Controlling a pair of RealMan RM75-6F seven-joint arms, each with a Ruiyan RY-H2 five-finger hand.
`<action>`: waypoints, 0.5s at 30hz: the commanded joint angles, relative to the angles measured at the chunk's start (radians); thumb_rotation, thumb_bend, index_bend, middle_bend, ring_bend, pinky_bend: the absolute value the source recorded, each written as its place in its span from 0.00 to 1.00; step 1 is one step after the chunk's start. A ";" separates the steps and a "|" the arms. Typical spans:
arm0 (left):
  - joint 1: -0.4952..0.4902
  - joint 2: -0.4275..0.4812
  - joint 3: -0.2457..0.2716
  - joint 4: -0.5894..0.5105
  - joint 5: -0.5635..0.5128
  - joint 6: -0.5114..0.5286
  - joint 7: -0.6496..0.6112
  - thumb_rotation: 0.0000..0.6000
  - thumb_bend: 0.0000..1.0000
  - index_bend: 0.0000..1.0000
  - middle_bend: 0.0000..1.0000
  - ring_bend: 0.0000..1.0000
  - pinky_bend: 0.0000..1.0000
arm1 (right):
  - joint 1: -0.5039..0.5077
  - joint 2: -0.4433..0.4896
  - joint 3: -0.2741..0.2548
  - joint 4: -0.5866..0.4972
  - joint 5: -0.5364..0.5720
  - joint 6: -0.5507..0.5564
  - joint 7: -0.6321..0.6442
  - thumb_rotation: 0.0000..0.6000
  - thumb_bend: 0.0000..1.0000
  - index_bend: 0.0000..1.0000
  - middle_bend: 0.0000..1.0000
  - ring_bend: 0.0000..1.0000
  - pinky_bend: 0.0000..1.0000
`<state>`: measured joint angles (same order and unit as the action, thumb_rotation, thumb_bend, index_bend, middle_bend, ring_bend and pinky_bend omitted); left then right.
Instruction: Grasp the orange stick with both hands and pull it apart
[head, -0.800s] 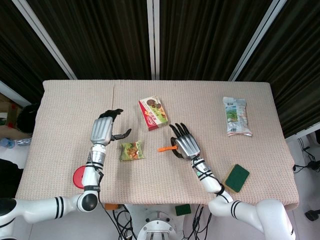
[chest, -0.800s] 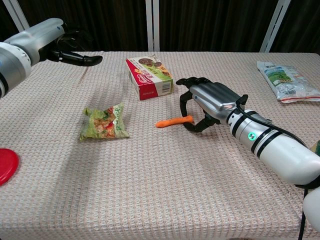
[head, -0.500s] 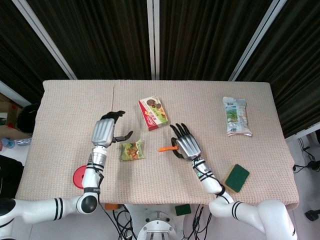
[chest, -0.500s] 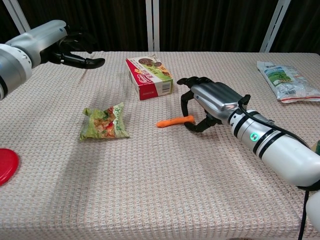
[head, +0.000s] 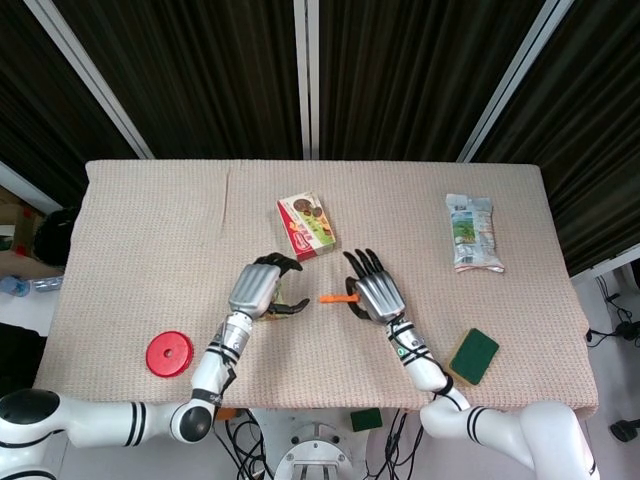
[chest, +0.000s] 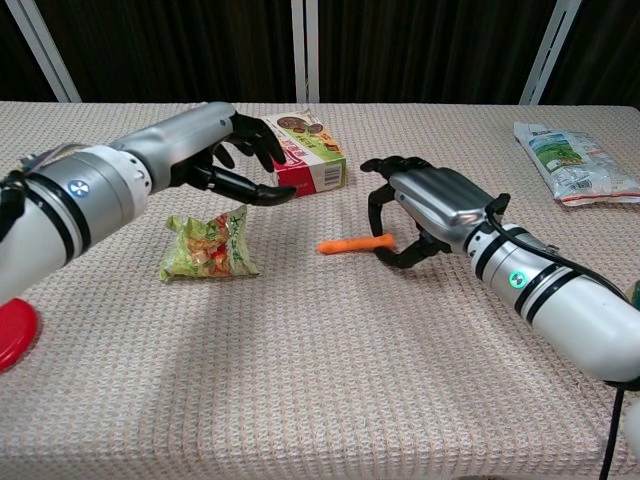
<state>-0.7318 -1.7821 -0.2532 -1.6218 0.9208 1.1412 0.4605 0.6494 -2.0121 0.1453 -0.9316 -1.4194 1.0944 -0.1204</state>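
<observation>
Stick (head: 339, 297) and both hands are gathered just in front of the cookie box (head: 306, 226), near the middle of the table (head: 140, 220). One end of the orange stick is pinched by the right hand (chest: 425, 208), whose index finger is curled down around it while the thumb closes from below; the rest of the stick is left pointing out toward the robot's left. It is held level and a little above the cloth, judging by the shadow beneath it in the chest view, presumably so that the free end is offered for a second grip. The right forearm is stretched low over the table with the back of the hand turned upward.

The left hand (chest: 232, 157) is held above the green snack bag (chest: 209, 243), beside the box and apart from the stick. Nothing is held in it: its fingers (chest: 268, 150) are bent but spread, with the thumb (chest: 250, 189) stretched toward the stick's free end, a pose that appears to be prepared for closing on it. The gap between thumb tip and stick is not yet closed, so the pull cannot be started.

A red disc (head: 167, 353) lies well to the left of the box, a white-and-green packet (head: 471, 232) and a green sponge (head: 473, 356) well to its right.
</observation>
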 joint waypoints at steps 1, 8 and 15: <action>-0.033 -0.055 -0.012 0.068 -0.009 -0.033 -0.004 0.65 0.18 0.34 0.30 0.19 0.25 | -0.007 -0.001 -0.003 -0.003 -0.001 0.008 0.002 1.00 0.33 0.59 0.03 0.00 0.00; -0.073 -0.163 -0.033 0.191 -0.034 -0.008 0.046 0.74 0.19 0.35 0.30 0.19 0.22 | -0.022 0.002 -0.007 -0.008 0.000 0.017 0.008 1.00 0.33 0.59 0.03 0.00 0.00; -0.089 -0.201 -0.044 0.222 -0.057 -0.009 0.085 0.75 0.20 0.37 0.30 0.19 0.22 | -0.025 -0.002 -0.006 0.001 0.001 0.013 0.013 1.00 0.33 0.59 0.03 0.00 0.00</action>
<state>-0.8187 -1.9798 -0.2956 -1.4024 0.8641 1.1316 0.5425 0.6248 -2.0144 0.1390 -0.9310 -1.4184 1.1079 -0.1070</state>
